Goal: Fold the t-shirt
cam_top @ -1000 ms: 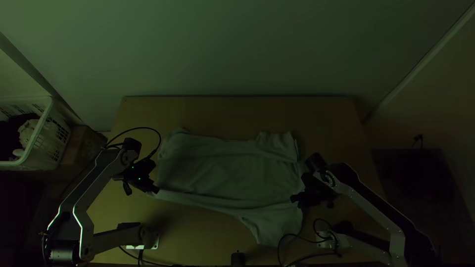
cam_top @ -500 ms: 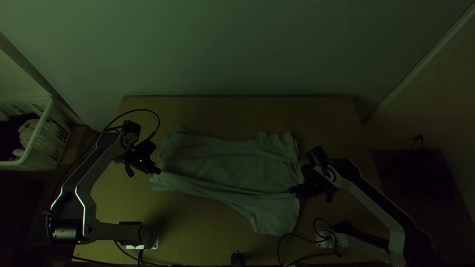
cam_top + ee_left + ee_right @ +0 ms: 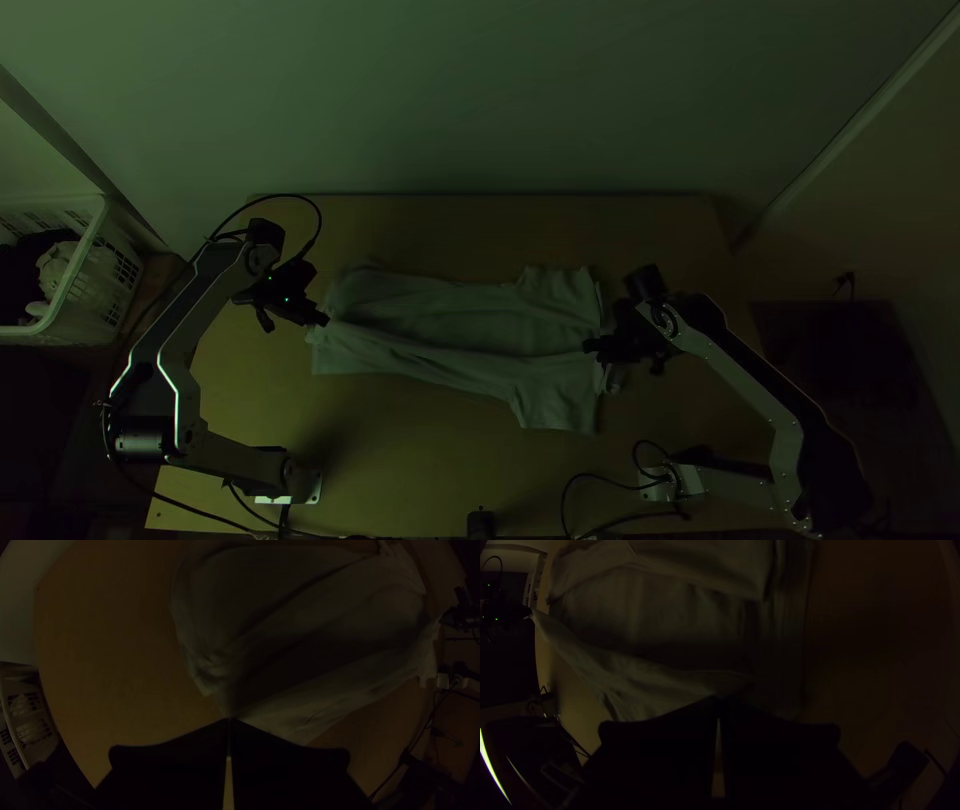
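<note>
Wooden table — white basket beside, pale cloth inside — left claw, right claw both gripping t-shirt.

The light is dim in all views. Behind the left hand, bright glare lines the left arm. The wrist views are darker, and there the bench's edges look bent.
</note>
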Robot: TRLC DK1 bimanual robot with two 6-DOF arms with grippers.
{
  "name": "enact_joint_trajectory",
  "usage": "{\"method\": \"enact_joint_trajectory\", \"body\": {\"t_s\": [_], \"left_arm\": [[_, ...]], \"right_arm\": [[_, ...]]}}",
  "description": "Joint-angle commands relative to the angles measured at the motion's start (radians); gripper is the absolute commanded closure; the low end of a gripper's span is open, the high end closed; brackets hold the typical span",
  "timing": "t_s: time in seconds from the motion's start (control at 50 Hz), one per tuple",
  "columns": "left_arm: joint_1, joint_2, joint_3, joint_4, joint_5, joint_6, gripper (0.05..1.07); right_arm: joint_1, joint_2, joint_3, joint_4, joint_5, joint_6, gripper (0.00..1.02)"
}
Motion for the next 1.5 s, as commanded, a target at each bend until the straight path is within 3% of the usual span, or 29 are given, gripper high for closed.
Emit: {"method": "enact_joint_trajectory", "body": {"t_s": [0.0,1.14,1.18,1.24,1.3,1.34,1.38,1.48], "left_arm": [[-0.013,0.031,0.052,-0.005,0.010,-0.019,1.04],[0.035,0.333,0.362,0.031,0.076,-0.096,1.03],[0.035,0.344,0.368,0.031,0.079,-0.105,0.93],[0.035,0.353,0.368,0.029,0.079,-0.116,0.55],[0.033,0.355,0.362,0.029,0.079,-0.118,0.13],[0.032,0.353,0.359,0.029,0.081,-0.121,0.10],[0.033,0.353,0.359,0.031,0.093,-0.121,0.10],[0.053,0.347,0.362,0.052,0.150,-0.127,0.10]], "right_arm": [[-0.007,0.034,0.023,0.023,0.018,0.023,1.00],[-0.127,0.303,0.297,0.198,0.146,0.011,1.00],[-0.127,0.307,0.297,0.217,0.163,0.009,0.99],[-0.128,0.313,0.293,0.249,0.195,0.006,0.93],[-0.130,0.323,0.293,0.255,0.205,0.006,0.59],[-0.133,0.329,0.290,0.255,0.205,0.006,0.32],[-0.135,0.341,0.290,0.252,0.204,0.003,0.14],[-0.145,0.344,0.290,0.243,0.205,-0.003,0.11]]}}
